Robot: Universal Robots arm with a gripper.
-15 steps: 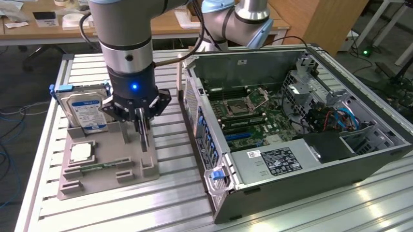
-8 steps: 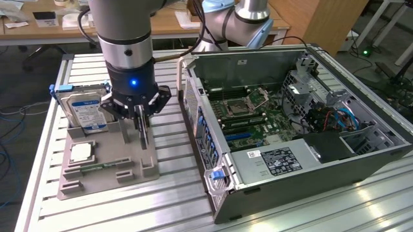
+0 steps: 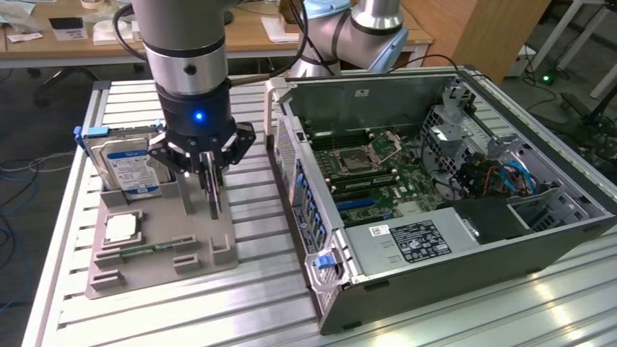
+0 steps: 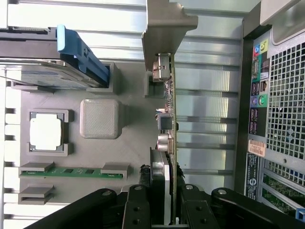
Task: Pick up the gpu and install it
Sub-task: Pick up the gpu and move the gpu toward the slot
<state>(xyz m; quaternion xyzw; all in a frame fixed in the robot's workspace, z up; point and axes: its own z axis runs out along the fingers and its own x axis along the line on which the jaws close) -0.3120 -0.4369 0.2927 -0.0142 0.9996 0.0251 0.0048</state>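
Observation:
The gpu (image 3: pixel 213 199) is a thin dark card standing on edge over the grey parts holder (image 3: pixel 183 235). My gripper (image 3: pixel 209 173) comes straight down on it, its fingers shut against the card's two faces. In the wrist view the gpu (image 4: pixel 170 109) runs away from my gripper (image 4: pixel 164 210) as a narrow green-edged strip ending in a silver bracket (image 4: pixel 167 24). I cannot tell whether its lower edge still sits in the holder (image 4: pixel 128 86). The open computer case (image 3: pixel 434 181) lies at the exterior view's right, with its motherboard (image 3: pixel 386 191) exposed.
On the holder are a blue-labelled hard drive (image 3: pixel 130 163), a square processor chip (image 3: pixel 123 228) and a green memory stick (image 3: pixel 144 249). The case's rear panel (image 4: pixel 276 95) stands close beside the card. Everything rests on a ribbed aluminium table (image 3: pixel 260 303).

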